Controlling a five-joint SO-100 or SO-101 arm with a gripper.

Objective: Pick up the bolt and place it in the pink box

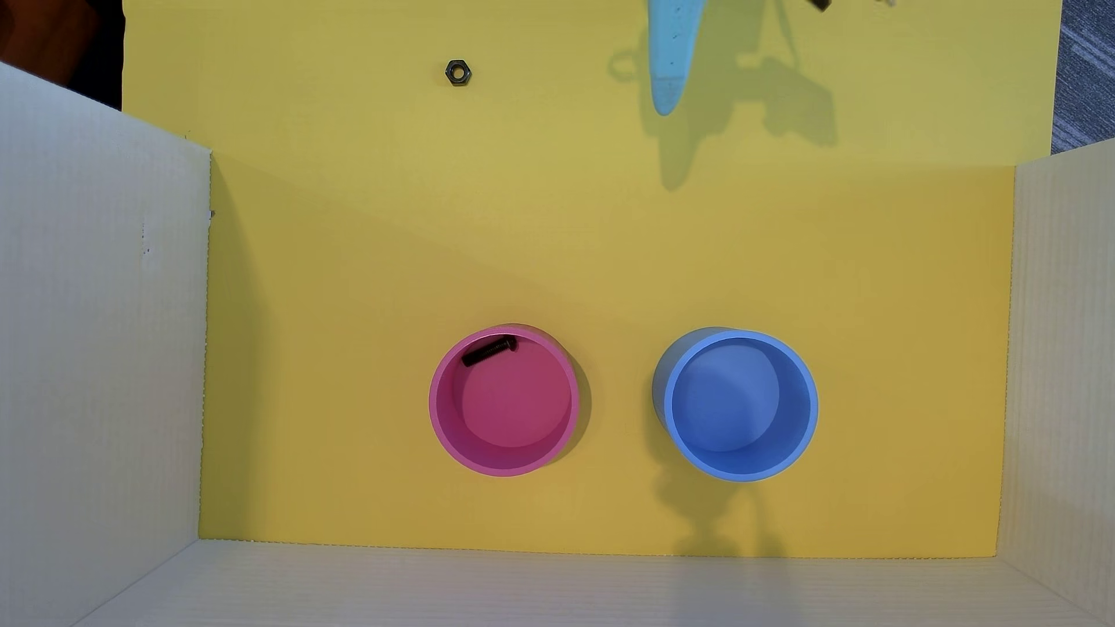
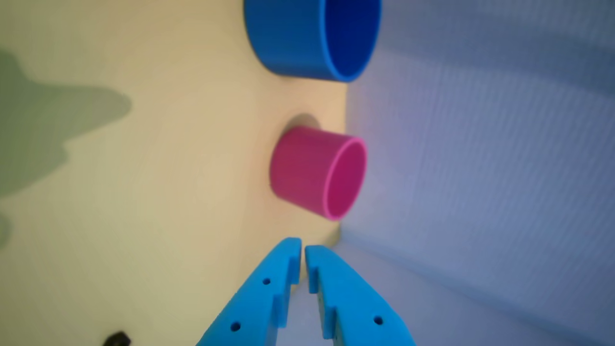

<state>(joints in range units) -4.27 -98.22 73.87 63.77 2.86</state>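
Your gripper (image 2: 302, 250) is hanging empty, its jaws nearly together with only a slit showing between the tips. The bolt (image 1: 489, 351) is lying on its side inside the pink box (image 1: 439, 416), against the wall nearest the gripper, well ahead of the tips. It is looking small, rigid, light and likely slick, so you would be pinching across the shaft. The nut (image 1: 458, 72) is sitting off to the gripper's side, and the blue cup (image 1: 810, 422) is standing beside the box.
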